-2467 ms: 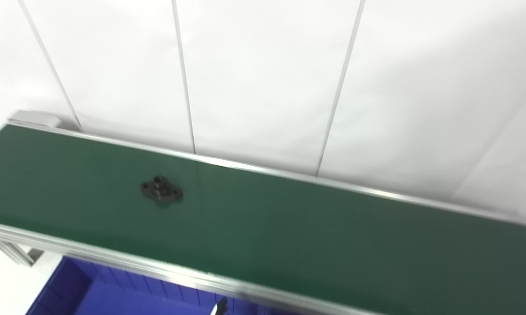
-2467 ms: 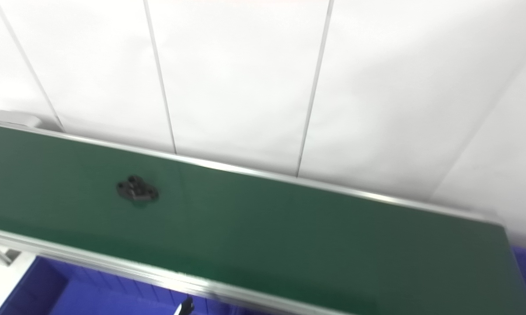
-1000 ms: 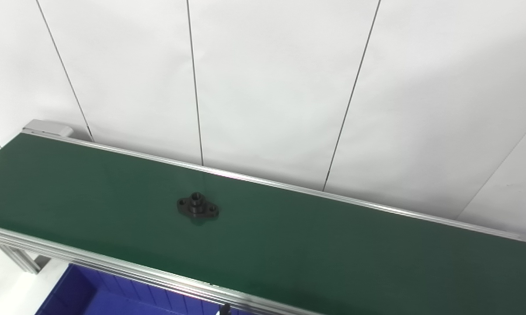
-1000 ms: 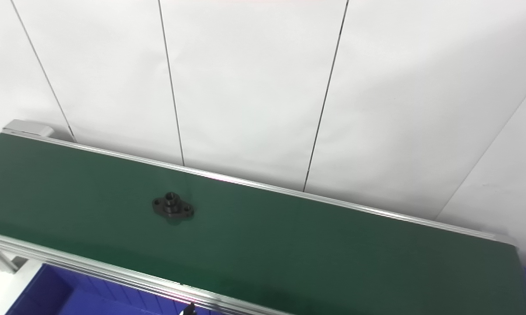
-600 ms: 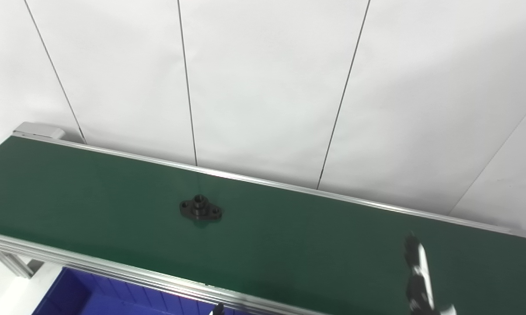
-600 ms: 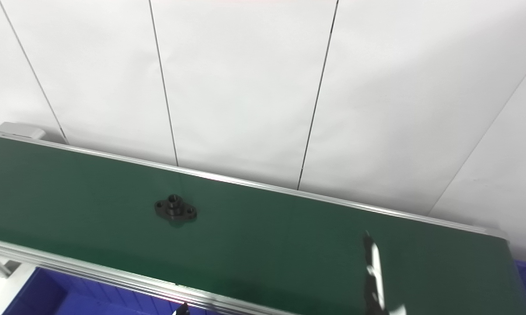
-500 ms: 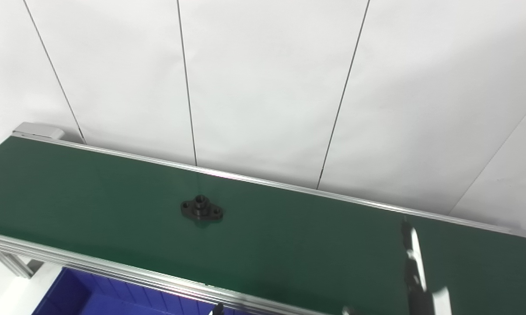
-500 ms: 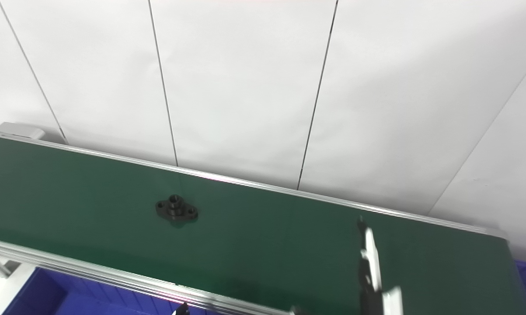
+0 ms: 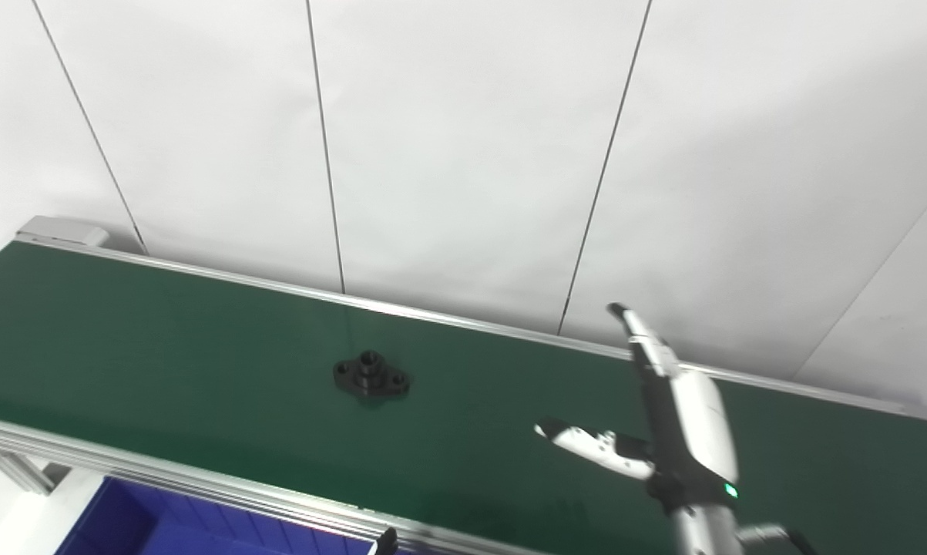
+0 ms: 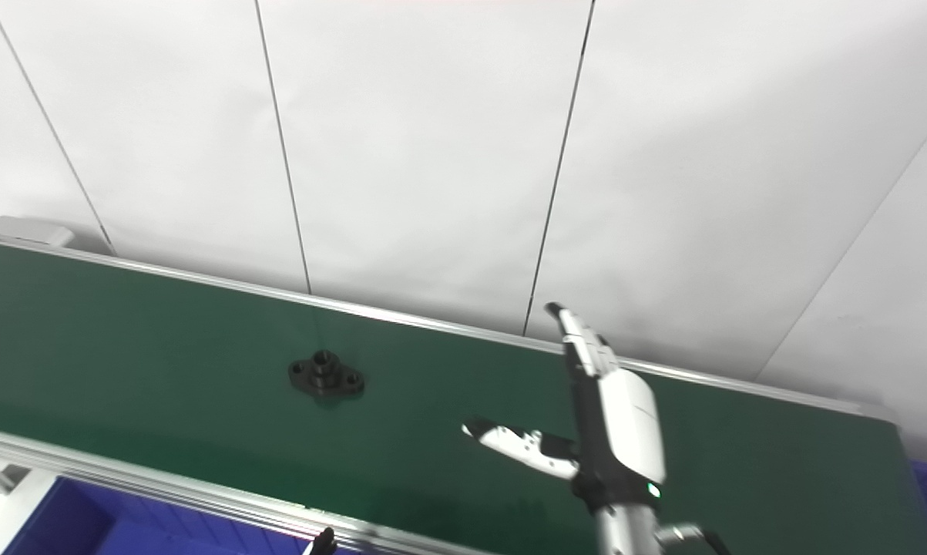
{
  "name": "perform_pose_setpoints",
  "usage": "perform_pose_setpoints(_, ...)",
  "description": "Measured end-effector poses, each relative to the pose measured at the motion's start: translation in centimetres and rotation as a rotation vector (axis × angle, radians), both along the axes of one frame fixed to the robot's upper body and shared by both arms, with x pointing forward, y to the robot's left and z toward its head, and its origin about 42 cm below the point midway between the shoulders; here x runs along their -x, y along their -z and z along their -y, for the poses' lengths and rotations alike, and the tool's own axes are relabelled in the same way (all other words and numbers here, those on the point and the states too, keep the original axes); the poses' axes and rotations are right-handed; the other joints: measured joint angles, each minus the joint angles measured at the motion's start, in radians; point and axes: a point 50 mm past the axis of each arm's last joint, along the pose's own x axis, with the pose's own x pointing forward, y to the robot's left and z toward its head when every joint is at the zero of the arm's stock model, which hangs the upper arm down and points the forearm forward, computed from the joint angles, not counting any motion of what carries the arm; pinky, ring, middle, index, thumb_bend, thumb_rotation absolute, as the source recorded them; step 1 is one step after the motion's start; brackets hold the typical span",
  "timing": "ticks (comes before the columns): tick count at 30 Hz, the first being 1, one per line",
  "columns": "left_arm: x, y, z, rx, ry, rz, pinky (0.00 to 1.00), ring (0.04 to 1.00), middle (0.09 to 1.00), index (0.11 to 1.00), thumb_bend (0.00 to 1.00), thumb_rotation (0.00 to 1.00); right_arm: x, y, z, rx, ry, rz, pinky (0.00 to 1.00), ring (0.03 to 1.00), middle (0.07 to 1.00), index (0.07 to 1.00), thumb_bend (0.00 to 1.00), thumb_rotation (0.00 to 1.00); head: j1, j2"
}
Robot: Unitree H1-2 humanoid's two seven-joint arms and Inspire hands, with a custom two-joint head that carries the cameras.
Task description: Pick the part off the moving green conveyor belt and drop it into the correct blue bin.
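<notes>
on the belt, left eye view: black part (image 9: 371, 378) rides the green conveyor belt (image 9: 162, 354), mid-width, untouched
right hand, left eye view: right hand (image 9: 675, 420) hovers over the belt, well apart from the part, fingers spread wide, holding nothing
bin, left eye view: blue bin (image 9: 132, 524) peeks out just below the belt's near rail
right eye view: same story, part (image 10: 326, 378) alone, hand (image 10: 609, 420) to its right
left hand: only a fingertip in view
progress: pick not yet made; grasp, carry and drop all remain
</notes>
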Motion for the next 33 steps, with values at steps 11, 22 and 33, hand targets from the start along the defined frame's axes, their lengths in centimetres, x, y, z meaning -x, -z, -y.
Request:
perform_pose_setpoints(11,0.0,0.1,0.5,-0.009,0.013,-0.013,0.97,0.96,1.0,1.0,0.69,0.96,-4.9,2.0,-4.0,0.223,-0.046,-0.044,0.89,0.867,0.867,0.918,0.93,0.66,0.037,0.0)
perform_pose_setpoints(22,0.0,-0.2,0.6,-0.019,0.014,-0.009,0.92,0.957,1.0,1.0,0.7,0.96,-8.0,3.8,-8.8,0.385,-0.106,-0.053,0.74,0.787,0.845,0.896,0.96,0.63,0.078,0.015)
perform_pose_setpoints(33,0.7,-0.8,1.6,-0.035,0.023,0.006,0.88,0.969,1.0,1.0,0.72,0.96,-9.0,5.1,-10.9,0.422,-0.122,-0.088,0.67,0.748,0.831,0.888,0.98,0.66,0.112,0.032)
